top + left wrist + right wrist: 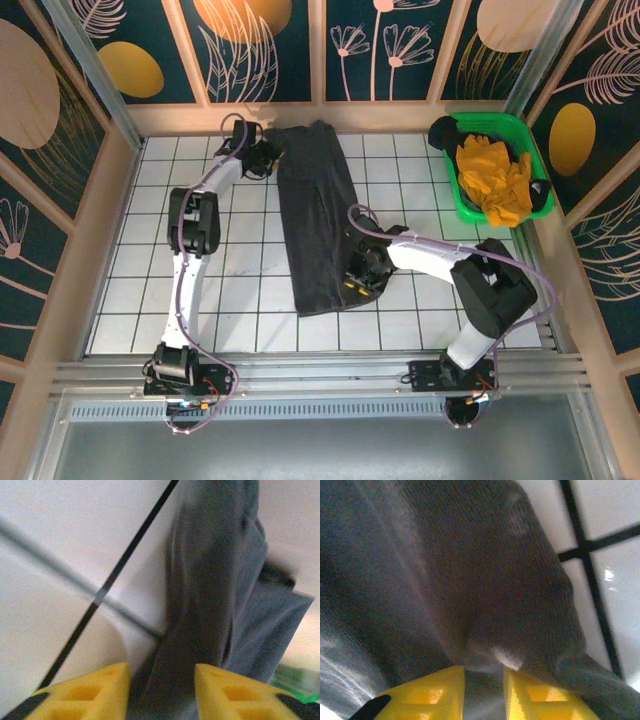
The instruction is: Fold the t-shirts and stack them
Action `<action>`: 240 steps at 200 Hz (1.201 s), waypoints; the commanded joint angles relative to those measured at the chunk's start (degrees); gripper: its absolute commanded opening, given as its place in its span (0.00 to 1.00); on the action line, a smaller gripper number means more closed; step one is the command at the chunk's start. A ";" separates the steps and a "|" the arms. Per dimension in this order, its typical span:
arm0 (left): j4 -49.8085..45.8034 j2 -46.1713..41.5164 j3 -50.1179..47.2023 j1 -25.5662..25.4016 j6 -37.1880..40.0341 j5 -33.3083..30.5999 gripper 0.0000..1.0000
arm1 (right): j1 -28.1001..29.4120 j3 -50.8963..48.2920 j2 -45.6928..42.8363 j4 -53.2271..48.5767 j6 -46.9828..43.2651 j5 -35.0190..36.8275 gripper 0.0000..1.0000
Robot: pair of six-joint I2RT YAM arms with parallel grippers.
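Straddling opposite charcoal t-shirt (315, 225) corners, left gripper (271, 156) and right gripper (357, 284), both parted.

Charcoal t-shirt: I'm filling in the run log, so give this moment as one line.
t-shirt: folded long strip, lying flat | left pincer: open, far-left corner | right pincer: near-right edge, grip unclear

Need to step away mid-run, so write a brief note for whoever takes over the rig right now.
Left gripper: jaws parted at the far left corner of the dark t-shirt, cloth between them.
Right gripper: at the shirt's near right edge, cloth bunched between narrowly spaced jaws; grip unclear.
Done: the shirt lies as a long lengthwise strip on the table.
Left: fold it crosswise, then stack. Yellow cloth sits heaped in the green bin.
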 commanded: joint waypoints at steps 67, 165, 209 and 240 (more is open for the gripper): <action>-12.11 -47.32 -53.26 -5.86 14.03 4.29 0.50 | -10.09 -5.32 -9.61 -2.06 -22.01 0.49 0.46; -2.65 -58.57 -78.30 -33.39 -3.37 6.94 0.48 | -9.41 -5.78 1.99 0.04 -33.17 -9.31 0.21; -4.53 -52.42 -74.31 -35.62 0.03 6.54 0.36 | -8.34 -7.86 -0.89 0.68 -29.83 -8.61 0.10; -11.42 -52.28 -74.08 -35.62 5.62 0.77 0.29 | -5.70 -8.62 -2.51 0.84 -24.75 -6.05 0.07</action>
